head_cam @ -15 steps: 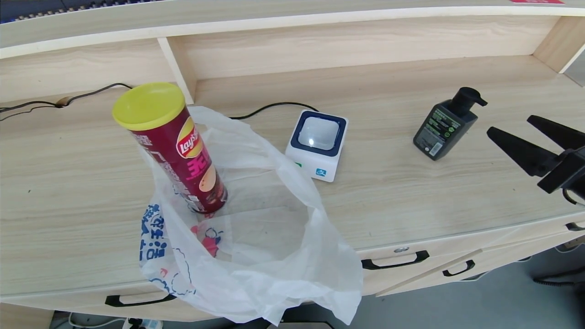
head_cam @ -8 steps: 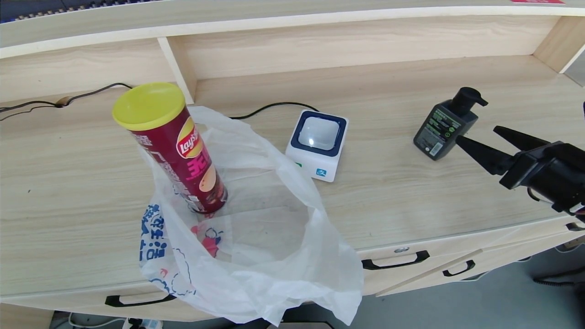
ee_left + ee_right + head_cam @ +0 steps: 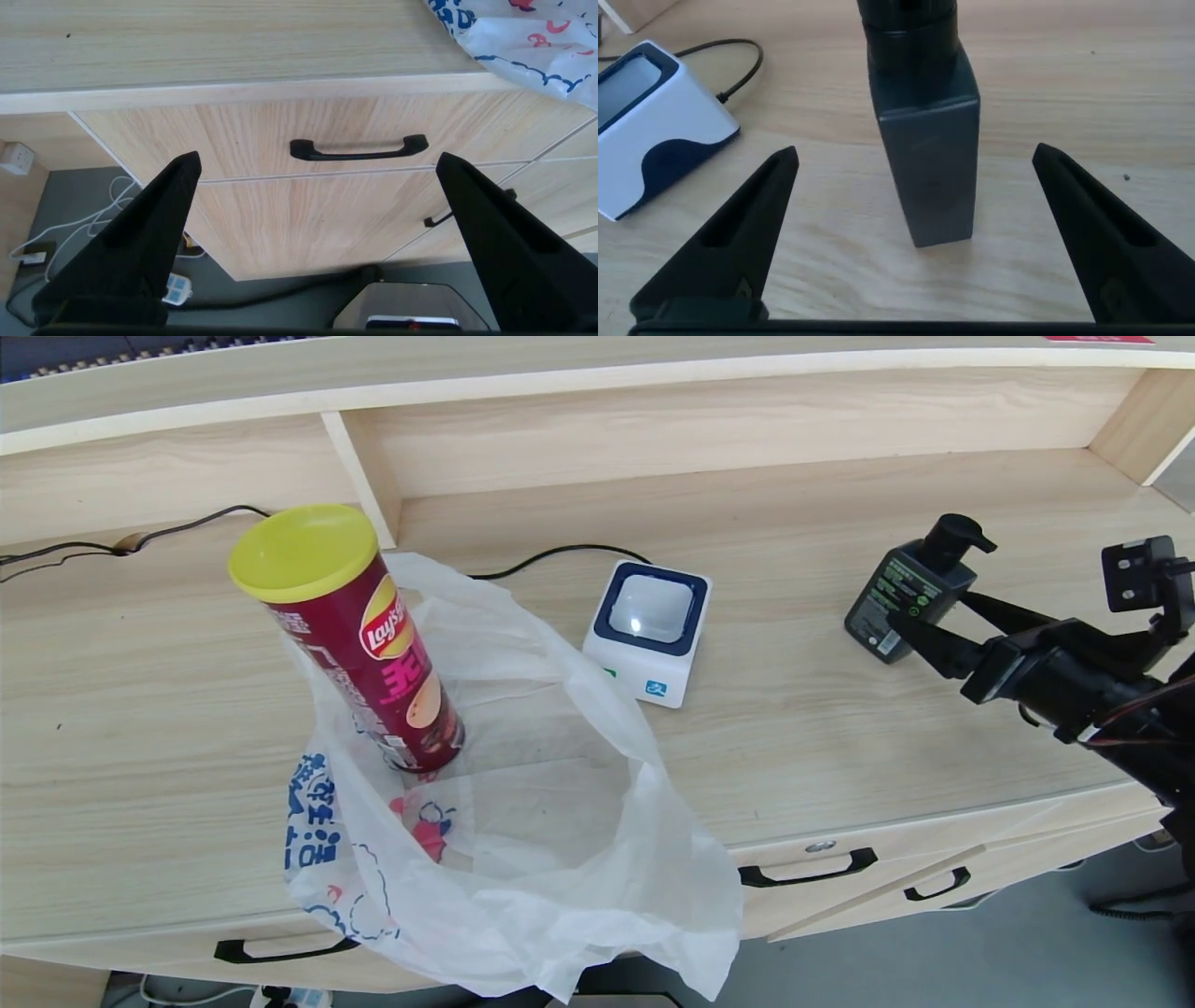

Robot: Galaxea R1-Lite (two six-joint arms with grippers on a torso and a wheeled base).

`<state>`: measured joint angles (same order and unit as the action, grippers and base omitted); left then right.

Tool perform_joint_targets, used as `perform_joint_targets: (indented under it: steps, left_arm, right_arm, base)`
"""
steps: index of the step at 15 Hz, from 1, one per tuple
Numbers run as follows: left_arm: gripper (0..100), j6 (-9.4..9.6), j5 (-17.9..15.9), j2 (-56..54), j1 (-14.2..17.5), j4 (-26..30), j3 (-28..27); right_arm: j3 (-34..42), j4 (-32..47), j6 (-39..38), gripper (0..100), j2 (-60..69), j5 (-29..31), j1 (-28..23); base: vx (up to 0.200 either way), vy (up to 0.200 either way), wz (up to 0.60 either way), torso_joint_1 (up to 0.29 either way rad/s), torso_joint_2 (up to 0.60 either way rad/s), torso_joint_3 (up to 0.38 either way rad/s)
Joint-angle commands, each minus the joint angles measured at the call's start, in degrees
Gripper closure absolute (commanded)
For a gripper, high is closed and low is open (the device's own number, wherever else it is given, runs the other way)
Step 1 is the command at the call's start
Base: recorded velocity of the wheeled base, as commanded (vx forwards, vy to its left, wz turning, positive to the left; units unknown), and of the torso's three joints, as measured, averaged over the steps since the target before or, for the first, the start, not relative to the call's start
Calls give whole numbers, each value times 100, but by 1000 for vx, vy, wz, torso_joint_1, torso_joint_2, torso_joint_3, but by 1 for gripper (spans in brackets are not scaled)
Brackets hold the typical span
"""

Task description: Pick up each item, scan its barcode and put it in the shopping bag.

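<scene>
A dark pump bottle (image 3: 907, 588) stands on the wooden counter at the right; in the right wrist view the bottle (image 3: 926, 149) is straight ahead, a little beyond the fingertips. My right gripper (image 3: 938, 623) is open, its fingers reaching the bottle's near side. A red chip can (image 3: 350, 635) with a yellow lid stands tilted inside the white shopping bag (image 3: 523, 821) at the counter's front left. The white and blue scanner (image 3: 649, 630) sits between bag and bottle. My left gripper (image 3: 318, 177) is open in front of the counter edge, facing a drawer front.
A black cable (image 3: 551, 555) runs from the scanner to the back wall. Drawer handles (image 3: 808, 870) line the counter front. A raised shelf with a divider (image 3: 359, 476) borders the back. Bare counter lies between scanner and bottle.
My right gripper has moved left and forward from the counter's right edge until its fingers reach the pump bottle. Bag, can and scanner have not moved.
</scene>
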<state>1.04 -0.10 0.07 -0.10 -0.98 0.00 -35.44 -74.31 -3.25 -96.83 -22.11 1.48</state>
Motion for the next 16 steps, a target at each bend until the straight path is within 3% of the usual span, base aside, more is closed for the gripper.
perform_joint_targets:
  steps: [1, 15, 16]
  left_arm:
    - [0, 2, 1, 1, 1, -8, 0]
    - [0, 2, 1, 1, 1, 1, 0]
    - [0, 2, 1, 1, 1, -8, 0]
  right_arm:
    - [-402, -198, -8, 0, -389, -3, 2]
    - [-1369, -558, -246, 0, -1435, -3, -7]
    - [-1404, -558, -281, 100, -1444, -3, 2]
  base:
    - [0, 0, 0, 0, 0, 0]
    - [0, 0, 0, 0, 0, 0]
    - [0, 0, 0, 0, 0, 0]
